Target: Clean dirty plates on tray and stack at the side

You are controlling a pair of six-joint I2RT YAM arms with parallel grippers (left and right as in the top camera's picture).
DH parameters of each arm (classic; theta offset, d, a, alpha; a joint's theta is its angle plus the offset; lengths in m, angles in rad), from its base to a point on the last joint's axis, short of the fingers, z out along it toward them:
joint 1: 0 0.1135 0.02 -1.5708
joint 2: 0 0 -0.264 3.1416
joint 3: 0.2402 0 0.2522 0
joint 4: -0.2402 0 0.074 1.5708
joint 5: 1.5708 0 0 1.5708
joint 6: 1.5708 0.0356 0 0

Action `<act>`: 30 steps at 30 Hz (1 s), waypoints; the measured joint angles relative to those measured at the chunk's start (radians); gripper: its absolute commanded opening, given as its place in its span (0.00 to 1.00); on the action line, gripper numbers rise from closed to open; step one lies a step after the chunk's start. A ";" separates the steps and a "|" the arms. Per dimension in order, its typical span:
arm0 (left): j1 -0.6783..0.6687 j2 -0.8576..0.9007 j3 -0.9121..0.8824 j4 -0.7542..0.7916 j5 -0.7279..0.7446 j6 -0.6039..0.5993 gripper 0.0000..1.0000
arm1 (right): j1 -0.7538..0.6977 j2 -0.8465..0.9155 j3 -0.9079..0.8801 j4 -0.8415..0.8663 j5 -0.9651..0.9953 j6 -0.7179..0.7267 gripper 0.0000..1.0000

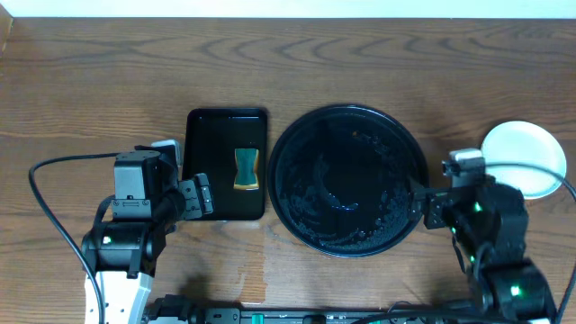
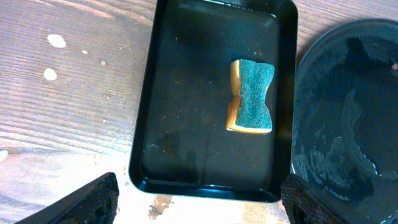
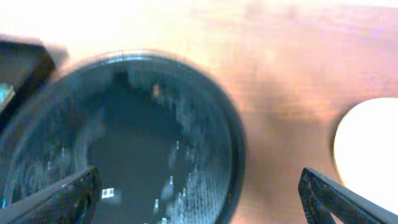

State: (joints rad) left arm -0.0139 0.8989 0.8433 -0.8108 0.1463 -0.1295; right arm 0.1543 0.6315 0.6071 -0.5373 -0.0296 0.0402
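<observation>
The large round black tray [image 1: 349,180] sits mid-table, wet and with no plate on it. It also shows in the left wrist view [image 2: 348,112] and the right wrist view [image 3: 124,143]. A pale mint-white plate [image 1: 524,157] lies on the table to the tray's right, and its edge shows in the right wrist view [image 3: 367,146]. I cannot tell whether other plates lie under it. My left gripper [image 1: 200,195] [image 2: 196,208] is open and empty at the near edge of the rectangular tray. My right gripper [image 1: 421,205] [image 3: 199,202] is open and empty over the round tray's right rim.
A small rectangular black tray [image 1: 209,144] [image 2: 186,93] left of the round tray holds a yellow sponge with a green top [image 1: 246,169] [image 2: 252,96]. White droplets and a wet patch mark the wood near it. The table's far edge runs along the top.
</observation>
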 measured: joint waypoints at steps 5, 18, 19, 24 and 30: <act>0.000 0.002 0.000 0.000 0.000 0.000 0.84 | 0.000 -0.163 -0.140 0.163 0.000 0.000 0.99; 0.000 0.003 0.000 0.000 0.000 0.000 0.85 | -0.092 -0.504 -0.450 0.528 0.003 -0.003 0.99; 0.000 0.003 0.000 0.000 0.000 0.000 0.84 | -0.095 -0.523 -0.468 0.547 0.004 -0.005 0.99; 0.000 0.004 0.000 0.000 0.000 0.000 0.85 | -0.129 -0.612 -0.572 0.698 0.003 -0.051 0.99; 0.000 0.005 0.000 0.000 0.000 0.000 0.85 | -0.142 -0.620 -0.597 0.658 -0.001 -0.167 0.99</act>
State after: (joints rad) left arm -0.0139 0.9035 0.8429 -0.8108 0.1467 -0.1295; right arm 0.0120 0.0116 0.0101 0.1204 -0.0303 -0.1272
